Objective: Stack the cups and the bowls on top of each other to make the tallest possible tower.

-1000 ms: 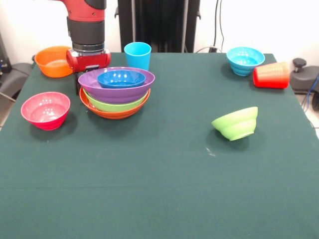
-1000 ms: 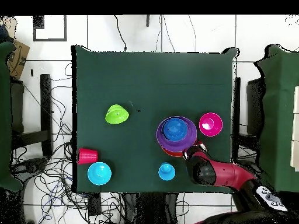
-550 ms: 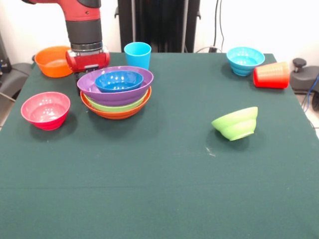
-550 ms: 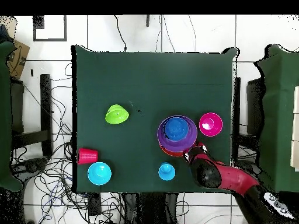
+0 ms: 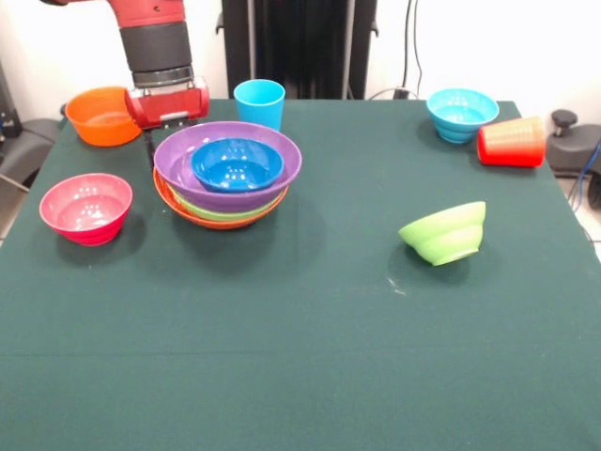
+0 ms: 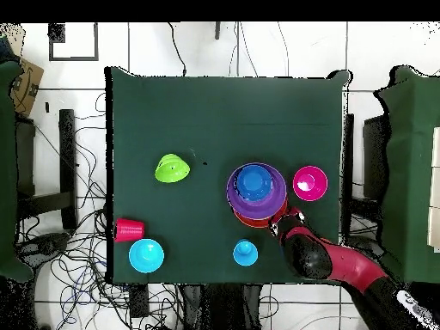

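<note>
Gripper (image 5: 150,141) sits behind the back-left rim of the tower (image 5: 225,183), touching or just beside it; it's open. The glossy purple plastic bowl (image 5: 228,169) holding the small dark blue bowl (image 5: 238,163) is tilted on the lime and orange bowls. Risk: any sideways nudge slides the top pair off.
</note>
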Robot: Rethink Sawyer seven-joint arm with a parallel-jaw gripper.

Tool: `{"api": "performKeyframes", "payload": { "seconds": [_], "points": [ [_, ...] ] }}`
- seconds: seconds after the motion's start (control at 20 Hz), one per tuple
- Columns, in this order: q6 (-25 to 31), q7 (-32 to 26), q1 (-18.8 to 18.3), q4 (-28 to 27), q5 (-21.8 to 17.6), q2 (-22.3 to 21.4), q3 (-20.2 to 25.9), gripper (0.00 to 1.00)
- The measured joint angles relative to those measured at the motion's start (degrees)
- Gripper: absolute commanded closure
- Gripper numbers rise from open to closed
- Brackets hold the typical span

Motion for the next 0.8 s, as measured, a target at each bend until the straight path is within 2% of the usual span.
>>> {"api": "performKeyframes", "payload": {
  "seconds": [0.35, 0.8],
  "points": [
    [0.33, 0.0, 0.74, 0.26, -0.01, -1.71, 1.12, 0.0],
    [0.23, 0.0, 4.83, 0.26, -0.02, -0.62, 0.39, 0.0]
  ]
}}
